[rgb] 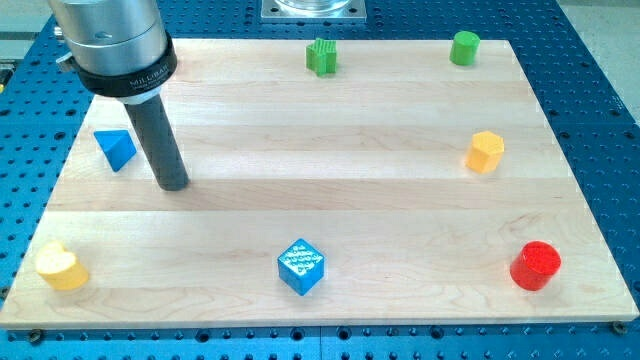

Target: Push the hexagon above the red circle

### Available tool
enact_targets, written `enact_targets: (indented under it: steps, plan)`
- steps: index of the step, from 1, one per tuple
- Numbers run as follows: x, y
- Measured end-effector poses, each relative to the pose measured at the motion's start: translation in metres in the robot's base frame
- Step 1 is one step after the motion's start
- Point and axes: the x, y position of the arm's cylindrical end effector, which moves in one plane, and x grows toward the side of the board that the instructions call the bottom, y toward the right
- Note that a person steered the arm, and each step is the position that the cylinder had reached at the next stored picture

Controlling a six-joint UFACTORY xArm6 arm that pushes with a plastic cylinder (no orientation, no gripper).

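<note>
The yellow hexagon [485,152] sits near the board's right edge, at mid height. The red circle [535,266] lies below it and a little right, near the bottom right corner. My tip [174,184] rests on the board at the view's left, far from both. It is just right of the blue triangle [116,149], not touching it.
A green star-like block [322,57] and a green circle [464,47] sit along the top edge. A blue cube [301,266] lies at the bottom centre. A yellow heart [61,267] is at the bottom left corner. The wooden board [330,200] lies on a blue perforated table.
</note>
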Motion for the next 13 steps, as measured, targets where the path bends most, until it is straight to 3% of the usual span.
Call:
enact_targets:
  steps: [1, 2, 3, 6, 7, 8, 9, 11, 12, 13]
  plan:
    - [0.0, 0.001]
    - [-0.006, 0.064]
    - [-0.016, 0.182]
    - [0.022, 0.379]
    - [-0.03, 0.422]
    - [-0.07, 0.407]
    - [-0.04, 0.387]
    - [-0.051, 0.33]
    - [0.006, 0.345]
    - [0.023, 0.349]
